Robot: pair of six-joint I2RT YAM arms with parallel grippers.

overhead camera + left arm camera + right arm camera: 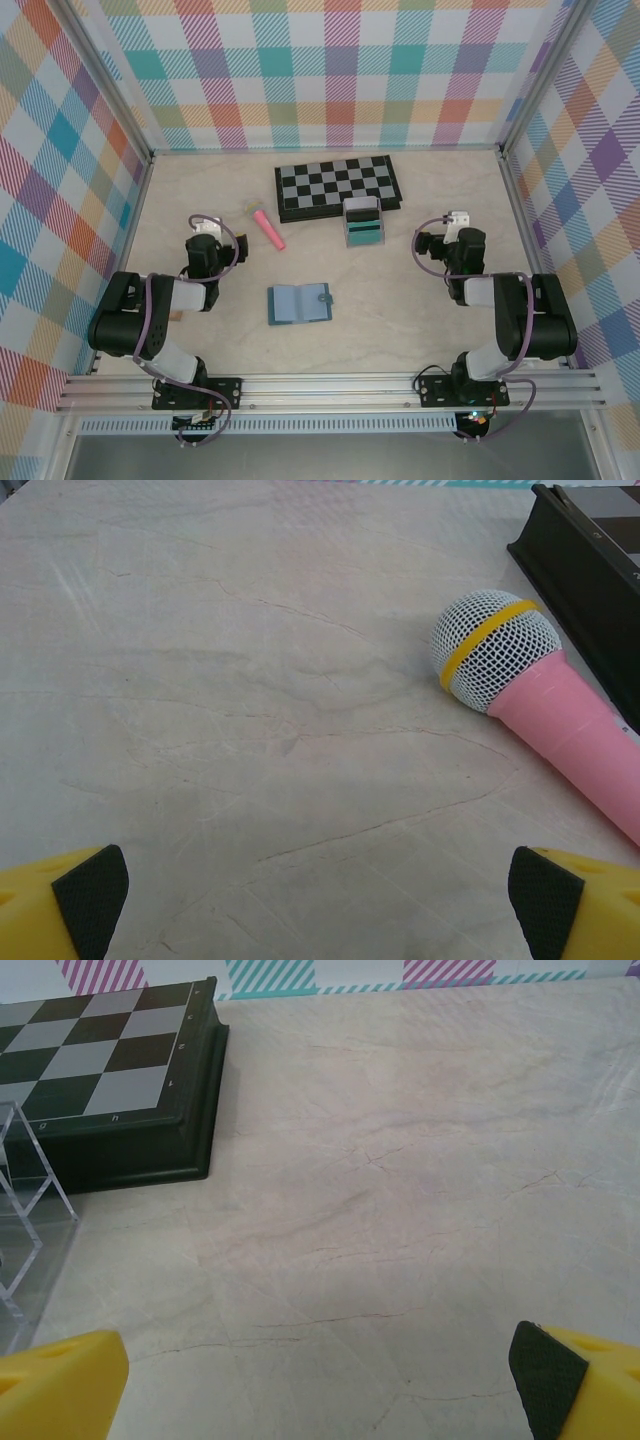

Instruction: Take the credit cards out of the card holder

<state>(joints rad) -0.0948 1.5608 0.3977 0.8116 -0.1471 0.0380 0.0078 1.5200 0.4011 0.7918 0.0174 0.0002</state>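
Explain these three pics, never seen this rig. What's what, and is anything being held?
Two robot arms are bolted at the near edge of a table. One picture looks down from above and behind them. The other two come from a camera on each wrist, with that arm's yellow fingers in the bottom corners.

On the table are a blue-grey card holder lying open, a chessboard, a pink toy microphone and a clear stand with a teal card in it.

The left gripper faces the microphone and the right gripper faces the chessboard's corner. Both are open and hold nothing.
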